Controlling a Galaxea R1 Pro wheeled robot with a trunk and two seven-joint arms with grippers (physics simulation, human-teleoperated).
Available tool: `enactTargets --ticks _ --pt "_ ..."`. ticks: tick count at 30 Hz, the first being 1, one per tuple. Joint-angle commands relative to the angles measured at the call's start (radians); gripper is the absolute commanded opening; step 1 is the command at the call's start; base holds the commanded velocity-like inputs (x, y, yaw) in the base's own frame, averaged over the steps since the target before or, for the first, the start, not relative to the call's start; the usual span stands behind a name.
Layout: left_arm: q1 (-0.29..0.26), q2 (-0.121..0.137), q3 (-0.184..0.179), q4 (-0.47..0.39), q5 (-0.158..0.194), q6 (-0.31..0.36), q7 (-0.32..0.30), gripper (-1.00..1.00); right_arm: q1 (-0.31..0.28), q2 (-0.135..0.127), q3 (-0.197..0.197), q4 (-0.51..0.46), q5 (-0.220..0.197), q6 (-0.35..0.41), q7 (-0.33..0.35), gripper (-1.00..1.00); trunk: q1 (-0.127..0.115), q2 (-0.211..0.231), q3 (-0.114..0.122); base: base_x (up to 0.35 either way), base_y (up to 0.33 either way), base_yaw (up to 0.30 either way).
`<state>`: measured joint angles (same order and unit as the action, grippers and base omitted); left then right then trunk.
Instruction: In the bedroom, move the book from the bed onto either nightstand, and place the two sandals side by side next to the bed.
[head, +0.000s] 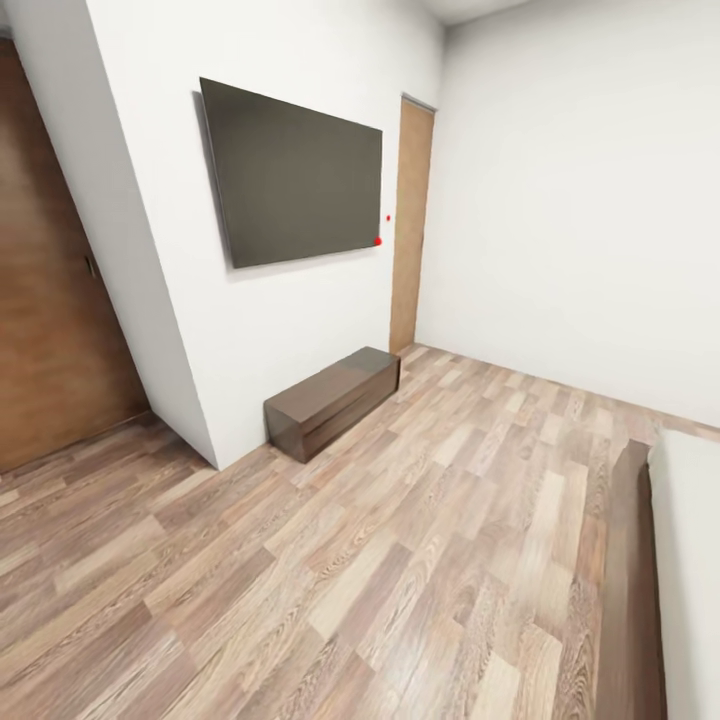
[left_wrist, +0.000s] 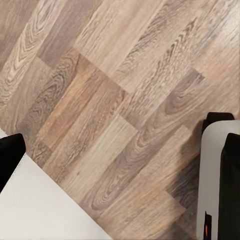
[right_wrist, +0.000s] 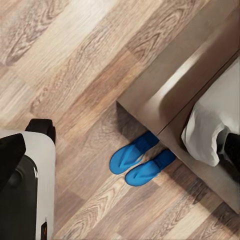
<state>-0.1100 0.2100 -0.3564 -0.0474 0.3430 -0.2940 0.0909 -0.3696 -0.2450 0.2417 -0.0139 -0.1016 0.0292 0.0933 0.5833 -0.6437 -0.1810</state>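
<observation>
Under my right wrist camera the robot's white and black body fills the near corner; I can't tell whether either claw is apart or together. Beyond it, on the plank floor, the two sandals lie side by side, touching, heels tucked against the bed frame. The pale thing on the frame is probably bedding. From the head, I see the bed at the right edge, a low dark cabinet against the wall, and a dark screen mounted above it.
</observation>
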Motion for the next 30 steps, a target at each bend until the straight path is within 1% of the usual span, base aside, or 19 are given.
enactTargets --ticks 1,11,30 --pt "0.0 0.0 -0.009 0.0 0.005 -0.002 0.004 1.0 0.0 0.0 0.008 -0.001 -0.01 0.003 0.003 1.0 0.001 -0.001 -0.002 0.278 0.101 0.005" --pt "0.0 0.0 -0.009 -0.001 0.005 -0.002 0.004 1.0 0.0 0.0 0.008 -0.001 -0.01 0.003 0.003 1.0 0.001 -0.001 -0.002 0.274 0.05 0.003" --pt "0.0 0.0 -0.009 -0.001 0.005 -0.002 0.004 1.0 0.0 0.0 0.009 -0.001 -0.01 0.003 0.003 1.0 0.001 -0.001 -0.002 0.27 0.006 -0.012"
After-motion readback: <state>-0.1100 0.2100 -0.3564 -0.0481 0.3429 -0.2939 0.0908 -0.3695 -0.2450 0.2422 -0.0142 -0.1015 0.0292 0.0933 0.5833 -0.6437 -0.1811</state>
